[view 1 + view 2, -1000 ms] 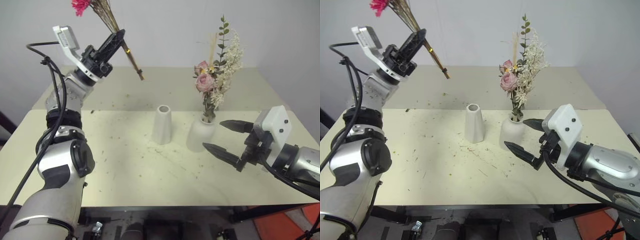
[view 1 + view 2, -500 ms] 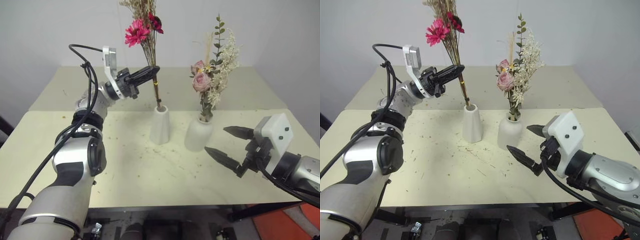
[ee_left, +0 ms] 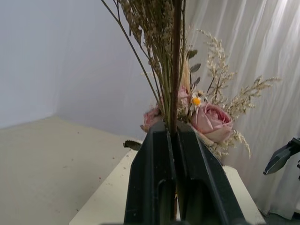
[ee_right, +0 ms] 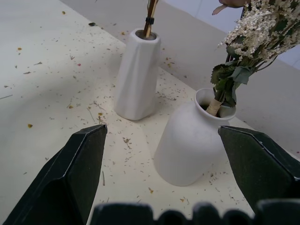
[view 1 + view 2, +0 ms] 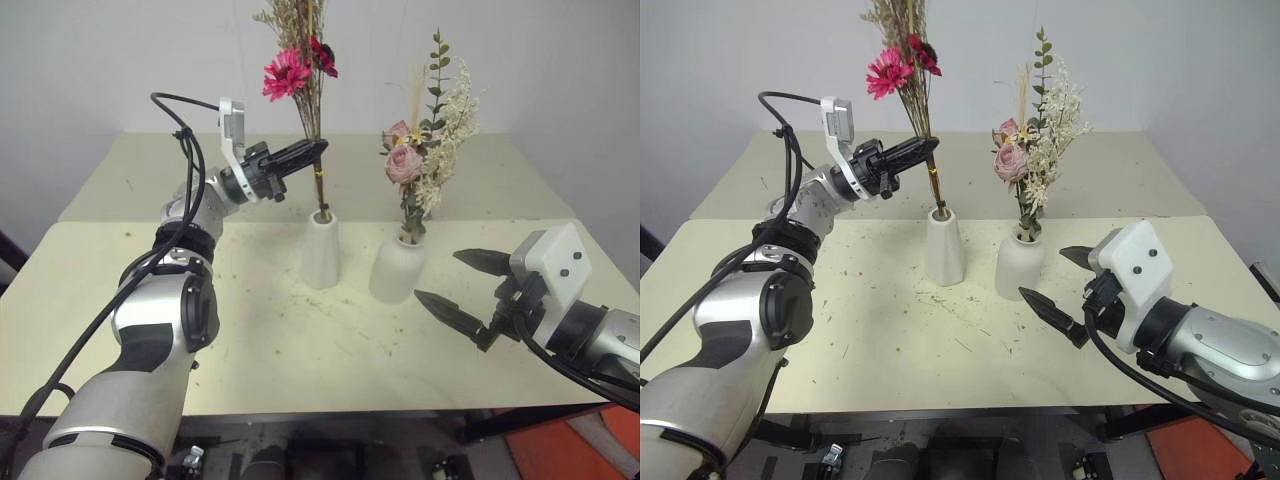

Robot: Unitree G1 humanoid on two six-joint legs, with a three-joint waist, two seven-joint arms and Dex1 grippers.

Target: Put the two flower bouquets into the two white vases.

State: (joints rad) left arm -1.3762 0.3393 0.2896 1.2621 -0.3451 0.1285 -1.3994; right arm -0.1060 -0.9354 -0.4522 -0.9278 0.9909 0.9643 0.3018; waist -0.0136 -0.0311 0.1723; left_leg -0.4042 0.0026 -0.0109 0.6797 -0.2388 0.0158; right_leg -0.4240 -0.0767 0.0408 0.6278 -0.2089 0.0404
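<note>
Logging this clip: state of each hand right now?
Left hand: shut on the dried bouquet, stems in the cone vase.
Right hand: open, holding nothing.

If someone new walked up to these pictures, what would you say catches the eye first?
Most striking is the dried bouquet with the magenta daisy, pinched in the left gripper, its stems entering the slim cone vase mid-table. Beside it, the pink rose bouquet already stands in the rounded vase. The right gripper waits open near that vase, on a table littered with plant crumbs.
</note>
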